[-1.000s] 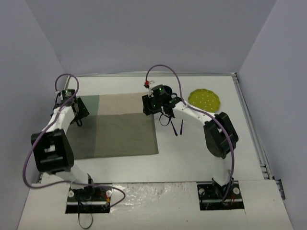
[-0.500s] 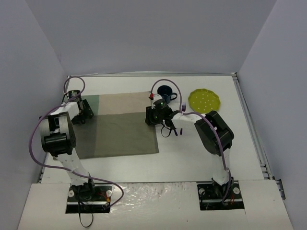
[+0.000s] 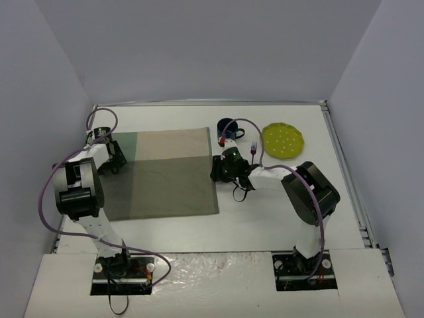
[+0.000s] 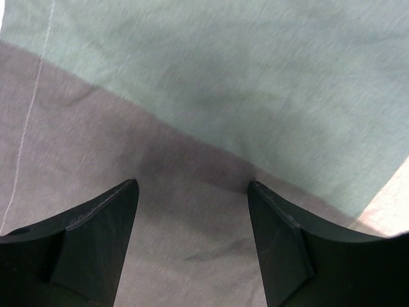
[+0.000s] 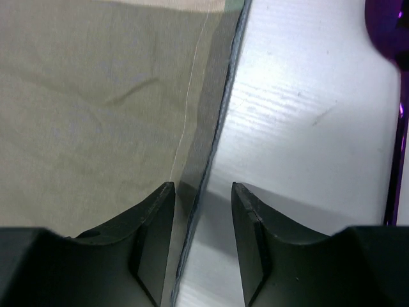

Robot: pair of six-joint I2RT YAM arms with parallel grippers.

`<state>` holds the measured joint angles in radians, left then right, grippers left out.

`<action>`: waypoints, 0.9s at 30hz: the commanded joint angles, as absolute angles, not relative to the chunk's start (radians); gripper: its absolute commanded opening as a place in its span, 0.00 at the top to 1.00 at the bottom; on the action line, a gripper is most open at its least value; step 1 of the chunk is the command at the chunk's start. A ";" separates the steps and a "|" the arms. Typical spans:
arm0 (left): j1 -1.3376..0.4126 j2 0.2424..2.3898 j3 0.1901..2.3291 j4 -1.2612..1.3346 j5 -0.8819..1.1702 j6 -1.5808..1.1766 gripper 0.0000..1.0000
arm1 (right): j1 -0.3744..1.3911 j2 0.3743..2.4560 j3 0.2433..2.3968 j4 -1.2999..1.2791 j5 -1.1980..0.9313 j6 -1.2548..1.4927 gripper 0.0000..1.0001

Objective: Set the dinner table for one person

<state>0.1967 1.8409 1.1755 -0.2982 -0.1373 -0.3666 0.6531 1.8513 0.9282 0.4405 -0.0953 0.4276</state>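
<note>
**Dinner table [image 3: 265,212] with placemat [image 3: 165,172] laid**

Spans whole workspace, beneath everything; placemat flat, left of centre. Right gripper [image 5: 201,192] part open, astride placemat's right edge, not pinching it. Left gripper [image 4: 192,188] part open low over cloth, holding nothing.

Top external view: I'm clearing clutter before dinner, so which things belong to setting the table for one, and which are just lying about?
Belongs to the job: dinner table, grey-green patchwork placemat, yellow-green plate, dark blue mug, purple fork, second purple utensil beside the placemat.

Lying about: nothing seen; the rest is just the left arm and right arm.
</note>
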 commanded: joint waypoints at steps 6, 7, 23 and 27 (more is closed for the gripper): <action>0.199 1.740 1.132 -0.341 -0.199 -0.304 0.35 | 0.788 1.769 0.925 0.218 -0.016 0.419 0.61; 0.199 1.731 1.141 -0.339 -0.199 -0.296 0.35 | 0.786 1.763 0.946 0.200 -0.004 0.407 0.60; 0.168 1.582 1.229 -0.296 -0.090 -0.317 0.18 | 0.739 1.920 1.331 0.098 0.094 0.269 0.49; 0.170 1.663 1.259 -0.246 -0.077 -0.319 0.14 | 0.733 2.003 1.422 0.098 0.155 0.254 0.47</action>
<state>0.1692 1.6093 1.2056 -0.3134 -0.0979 -0.3191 0.7454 1.9400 1.3373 0.1076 0.0920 0.2826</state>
